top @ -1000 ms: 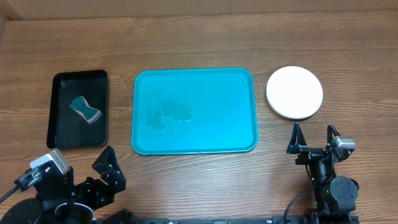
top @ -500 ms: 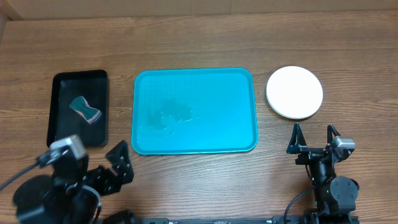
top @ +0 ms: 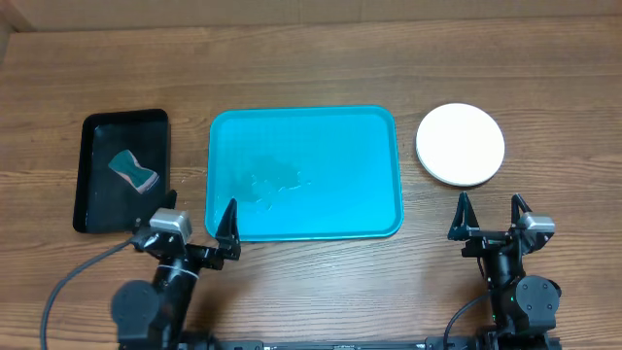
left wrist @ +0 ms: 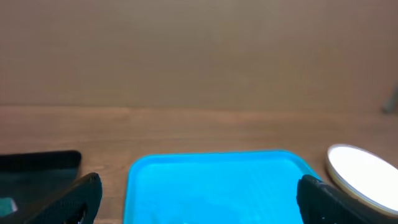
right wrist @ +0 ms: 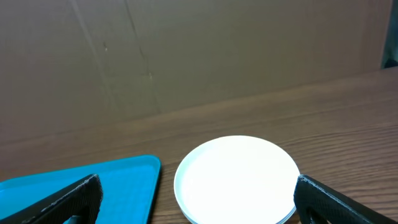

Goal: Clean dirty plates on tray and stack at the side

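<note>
Left of frame: black rectangular plastic tray holding a teal sponge; below it the left gripper, jaws apart and empty, sat by the large turquoise rectangular plastic tray, which was bare at centre. Right: round white plastic plate, any beneath unseen, lay beside that tray, above the right gripper, likewise apart. Task judged finished; parking well meant staying clear of the plate.

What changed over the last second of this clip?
The left gripper moved from the table's near-left corner, forward and to the right. It now sits open at the near-left corner of the tray, facing it. Nothing was taken hold of or let go. The open right gripper, the plates, the tray, and the sponge in the black tray stayed put.
</note>
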{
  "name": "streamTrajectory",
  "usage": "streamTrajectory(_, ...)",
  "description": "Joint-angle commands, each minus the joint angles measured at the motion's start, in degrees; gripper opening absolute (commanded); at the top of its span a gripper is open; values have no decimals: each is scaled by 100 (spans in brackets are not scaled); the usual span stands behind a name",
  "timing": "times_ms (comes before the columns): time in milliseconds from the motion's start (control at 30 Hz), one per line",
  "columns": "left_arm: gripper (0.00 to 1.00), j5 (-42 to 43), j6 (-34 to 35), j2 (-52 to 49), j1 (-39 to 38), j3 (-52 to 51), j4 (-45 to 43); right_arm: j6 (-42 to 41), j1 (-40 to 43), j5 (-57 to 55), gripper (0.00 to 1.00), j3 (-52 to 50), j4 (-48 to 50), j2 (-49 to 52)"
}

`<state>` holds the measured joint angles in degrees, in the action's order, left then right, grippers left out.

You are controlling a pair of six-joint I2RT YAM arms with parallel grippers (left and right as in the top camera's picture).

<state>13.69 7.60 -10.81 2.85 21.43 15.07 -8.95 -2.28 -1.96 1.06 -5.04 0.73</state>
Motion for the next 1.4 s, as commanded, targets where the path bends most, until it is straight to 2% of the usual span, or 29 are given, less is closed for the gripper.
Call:
streamTrajectory(0,100,-1019,743,435,-76,-848,-715,44,11,-52,100,-59,42,-57)
streamTrajectory(133,100,-1390,789,780,-238,-1475,-1338,44,11,-52,100,-59,42,-57)
streamTrajectory(333,100,-1480,767,1064,-273,-2131,-2129,44,11,-52,100,-59,42,-57)
streamTrajectory(500,100,-1556,520,1062,-267,-2116,-1912,44,11,-52,100,-59,44,-57)
streamTrajectory(700,100,-1547,-66,1062,-247,-2116,-1064,44,11,-52,100,-59,42,-57)
streamTrajectory(900,100,-1508,-516,1062,-245,-2116,-1060,44,11,-52,100,-59,42,-57)
streamTrajectory(1367,100,-1517,-570,1056,-245,-2116,-1067,44,11,-52,100,-59,42,-57)
